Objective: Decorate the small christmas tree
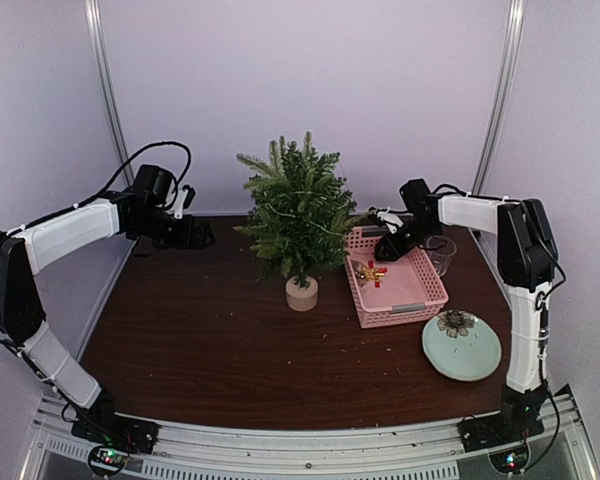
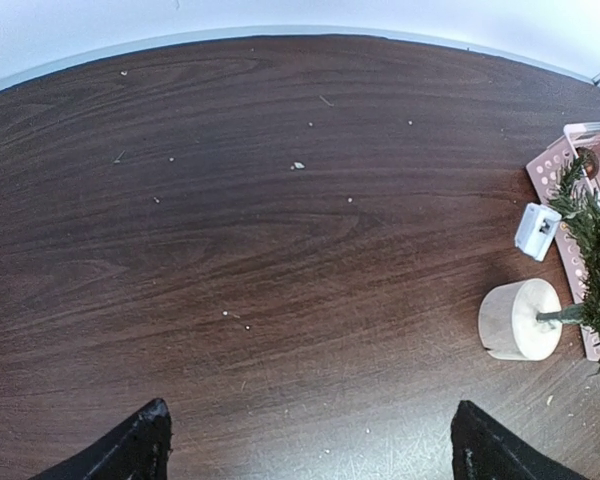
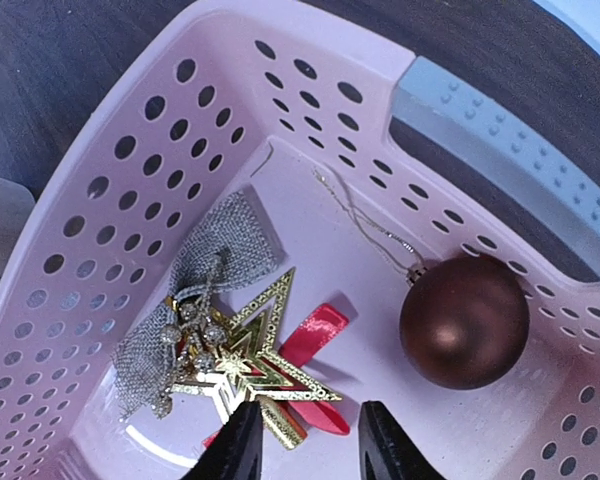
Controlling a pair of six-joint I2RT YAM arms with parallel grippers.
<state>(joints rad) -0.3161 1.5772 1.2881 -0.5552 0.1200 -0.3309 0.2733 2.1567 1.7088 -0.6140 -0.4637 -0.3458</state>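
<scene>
right end effector part-open astride gold star, left end effector wide open

Dark wooden table: tree, pink basket, plate

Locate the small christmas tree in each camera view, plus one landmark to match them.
Top external: the small christmas tree stands mid-frame, just left of the pink basket.
Left wrist: at the right edge; only its wooden base and some branches show.
Right wrist: not in it.
Shared landmark: the pink basket, in all three views.
</scene>
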